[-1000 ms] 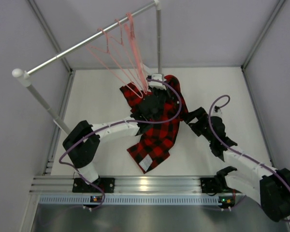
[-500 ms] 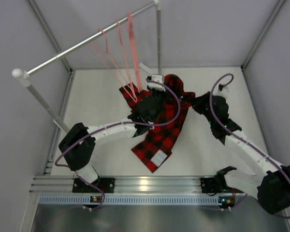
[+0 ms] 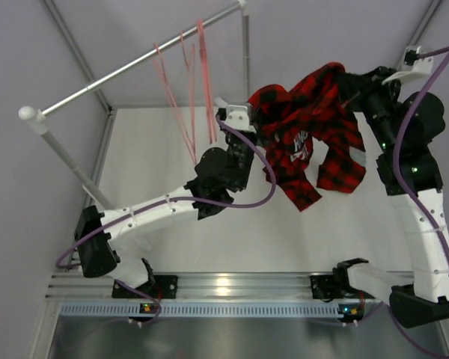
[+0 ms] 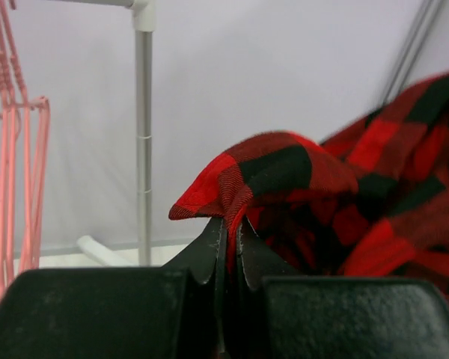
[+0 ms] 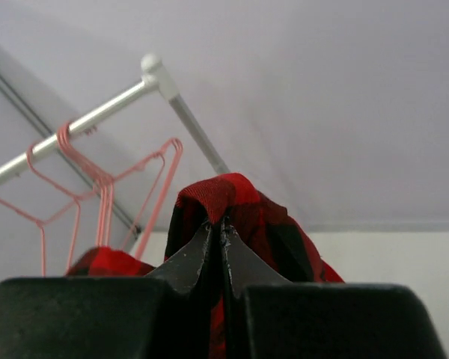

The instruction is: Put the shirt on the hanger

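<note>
the shirt (image 3: 303, 131) hangs up in the air between the two claws. the left claw (image 4: 229, 228) is pinched tight on one corner. the right claw (image 5: 215, 224) is pinched tight on another edge. the pink hangers (image 3: 188, 90) hang on the rail (image 3: 97, 79), near the left claw.

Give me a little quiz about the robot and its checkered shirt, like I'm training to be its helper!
1. True or false: only the left gripper holds the shirt; the right gripper is empty.
2. How many pink hangers hang on the rail? A) one B) three C) five
3. Fill in: the shirt is checked red and ____.
Key: 1 false, both grippers are shut on the shirt. 2 C. 3 black.
</note>
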`<state>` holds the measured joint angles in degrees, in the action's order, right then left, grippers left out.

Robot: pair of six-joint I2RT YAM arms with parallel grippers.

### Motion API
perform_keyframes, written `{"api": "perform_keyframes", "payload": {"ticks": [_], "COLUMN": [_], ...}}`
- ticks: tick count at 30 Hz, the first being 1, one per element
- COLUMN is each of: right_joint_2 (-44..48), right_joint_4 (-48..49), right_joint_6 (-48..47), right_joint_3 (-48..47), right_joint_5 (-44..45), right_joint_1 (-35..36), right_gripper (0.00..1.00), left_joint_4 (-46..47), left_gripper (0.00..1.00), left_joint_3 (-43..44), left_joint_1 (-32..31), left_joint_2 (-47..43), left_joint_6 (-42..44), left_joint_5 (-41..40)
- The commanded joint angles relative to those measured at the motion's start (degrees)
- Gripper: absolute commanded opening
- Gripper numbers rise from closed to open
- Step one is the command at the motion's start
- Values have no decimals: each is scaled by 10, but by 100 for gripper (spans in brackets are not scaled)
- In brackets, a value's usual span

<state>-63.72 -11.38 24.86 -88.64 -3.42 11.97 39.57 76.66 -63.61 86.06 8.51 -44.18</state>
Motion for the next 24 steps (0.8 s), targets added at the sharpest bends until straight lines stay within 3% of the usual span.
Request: {"api": "perform_keyframes", "payload": {"ticks": [1, 6, 9, 11, 12, 13, 16, 19, 24], "right_joint_2": [30, 87, 117, 140, 145, 153, 158, 168, 171], "right_joint_4": [-80, -131, -162, -167, -167, -167, -168, -174, -185], "right_joint_6": [-34, -47, -58, -60, -61, -61, -67, -75, -97], "right_joint_3": [91, 180, 240, 297, 313, 340, 370, 385, 391], "right_joint_5": [-58, -83, -95, -89, -90, -98, -112, -119, -148], "right_joint_1": [0, 2, 3, 3, 3, 3, 3, 3, 3], "right_gripper": [0, 0, 0, 0, 0, 0, 0, 0, 0], "left_joint_4": [-40, -218, -244, -258, -259, -267, -324, -393, -414], "left_gripper": [2, 5, 6, 18, 24, 49, 97, 98, 98], "left_joint_3": [-2, -15, -90, -136, -150, -160, -171, -140, -136], "left_joint_1": [2, 2, 2, 2, 2, 2, 2, 2, 18], "left_joint_2": [-11, -26, -53, -70, -76, -84, -90, -92, -101], "left_joint_6": [23, -113, -192, -226, -244, -250, -236, -160, -28], "left_joint_5": [-47, -31, 13, 65, 89, 146, 244, 280, 345]}}
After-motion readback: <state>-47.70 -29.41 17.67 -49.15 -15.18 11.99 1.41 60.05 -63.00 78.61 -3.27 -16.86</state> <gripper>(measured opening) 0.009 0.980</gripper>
